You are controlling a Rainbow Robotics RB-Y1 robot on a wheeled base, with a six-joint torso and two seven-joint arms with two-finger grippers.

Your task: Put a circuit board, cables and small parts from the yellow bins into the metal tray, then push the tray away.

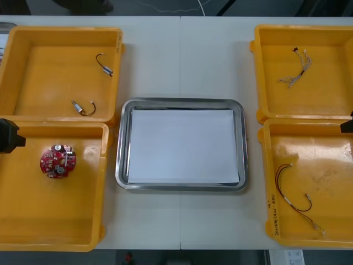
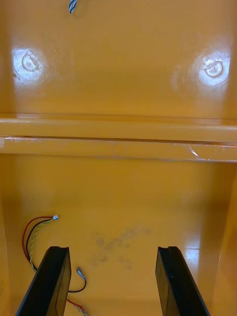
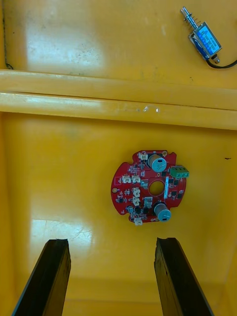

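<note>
The left gripper (image 3: 111, 241) hovers, jaws spread, beside the circuit board (image 3: 149, 186) in the near left bin (image 1: 104, 182). The right gripper (image 2: 112, 248) hangs spread over the near right bin (image 1: 266, 182)

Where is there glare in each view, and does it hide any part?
Front view: the tray's rim shines, nothing hidden. Right wrist view: two round glare spots on the far right bin, clear of the cable by the open right gripper. Left wrist view: bright patches on the left bins; the board, ahead of the open left gripper, is glare-free.
</note>
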